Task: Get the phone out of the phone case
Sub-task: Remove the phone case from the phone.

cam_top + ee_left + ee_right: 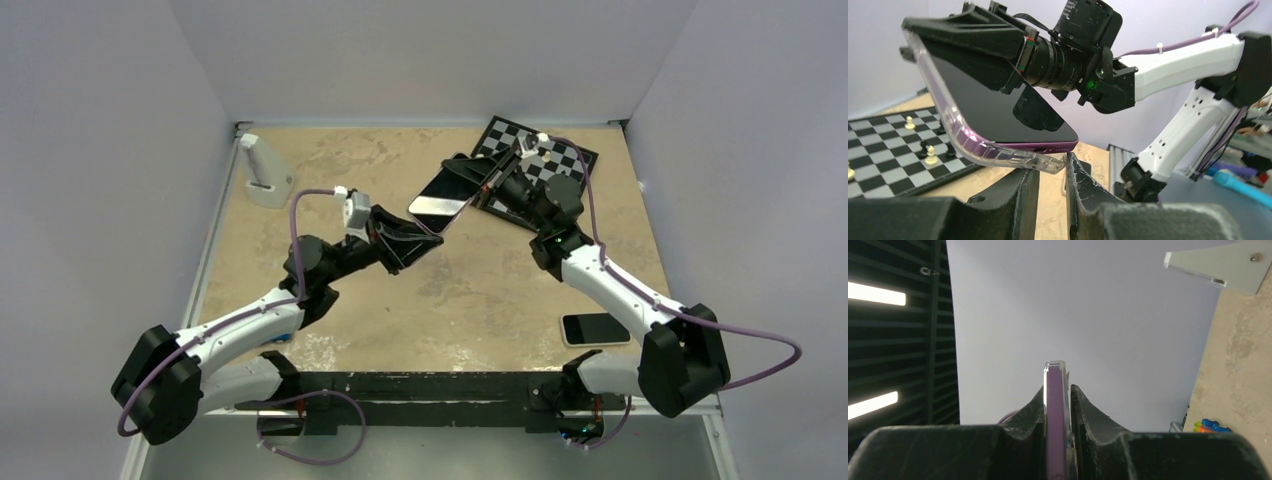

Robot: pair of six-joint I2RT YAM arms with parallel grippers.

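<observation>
The phone (438,203) is held tilted in the air above the table, black screen up, with a purple edge (1048,148). My right gripper (482,177) is shut on its far end; in the right wrist view (1057,390) the purple edge (1053,410) and a clear strip of the phone case (1066,390) stand between the fingers. The phone case (1013,155) is translucent, and its near corner is bent down off the phone. My left gripper (412,243) sits under that corner (1053,167), jaws a narrow gap apart. The case corner lies over the left finger and touches the right fingertip (1074,165).
A chessboard (548,165) with small pieces lies at the back right, also in the left wrist view (888,150). Another phone with a white rim (595,328) lies near the right arm's base. A white stand (262,170) sits at the back left.
</observation>
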